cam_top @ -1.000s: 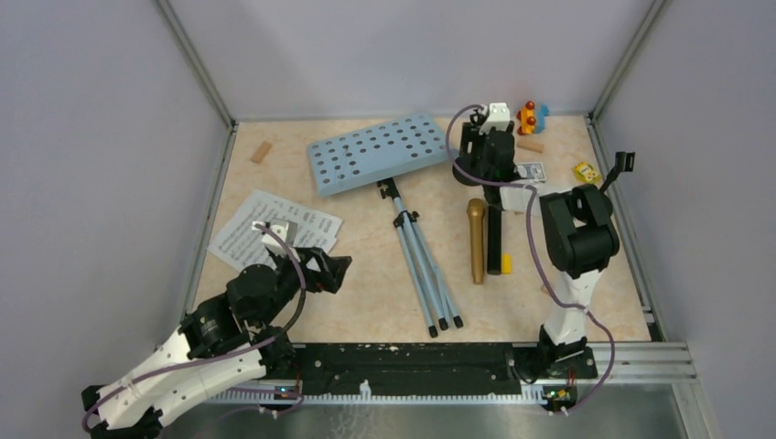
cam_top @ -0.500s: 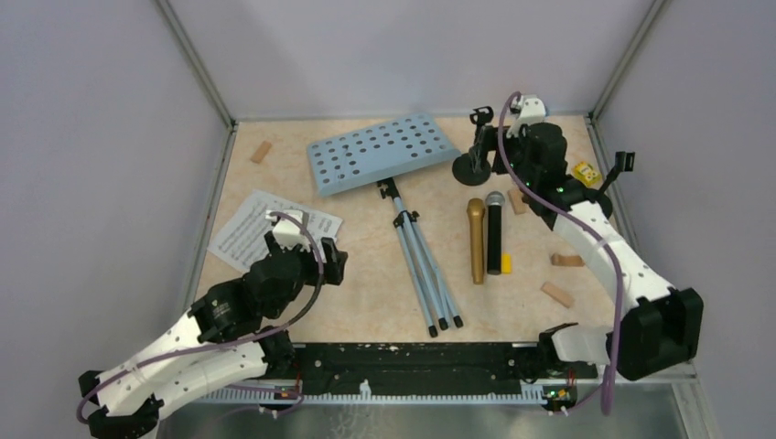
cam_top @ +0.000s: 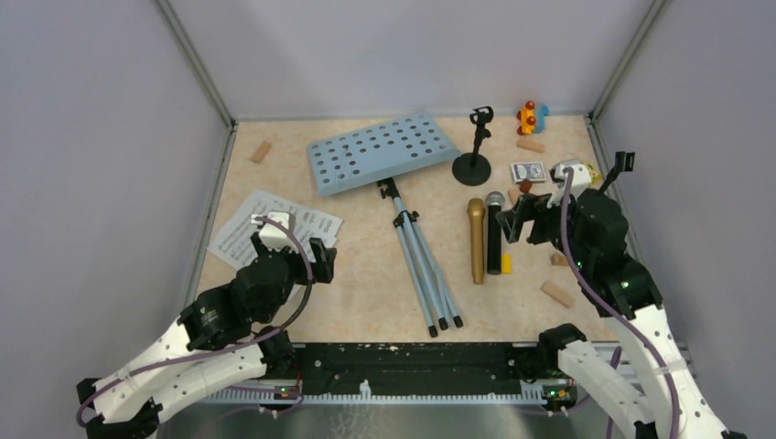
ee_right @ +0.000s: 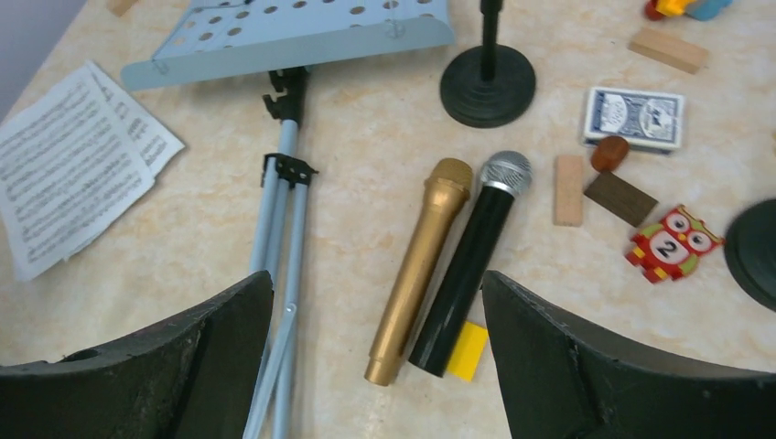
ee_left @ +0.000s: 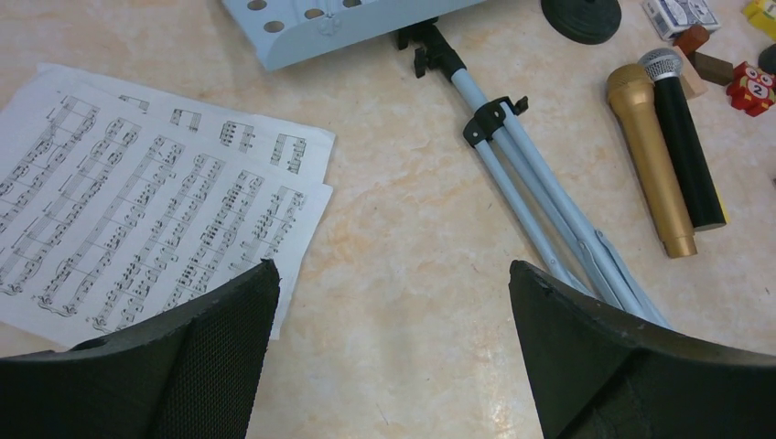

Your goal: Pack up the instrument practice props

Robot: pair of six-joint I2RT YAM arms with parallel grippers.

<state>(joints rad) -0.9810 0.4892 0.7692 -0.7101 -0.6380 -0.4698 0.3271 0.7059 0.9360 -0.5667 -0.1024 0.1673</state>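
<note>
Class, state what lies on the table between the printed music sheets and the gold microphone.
The folded grey tripod legs lie between the music sheets and the gold microphone, clearest in the top view.

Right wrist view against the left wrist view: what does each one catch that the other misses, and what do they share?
Only the right wrist: the open right gripper, a second black round base at the right edge, a pale wooden block near the top. Only the left wrist: the open left gripper, a yellow toy in the top right corner. Both: music sheets, blue music desk, tripod legs, mic holder, gold microphone, black microphone, card box, owl toy.
</note>
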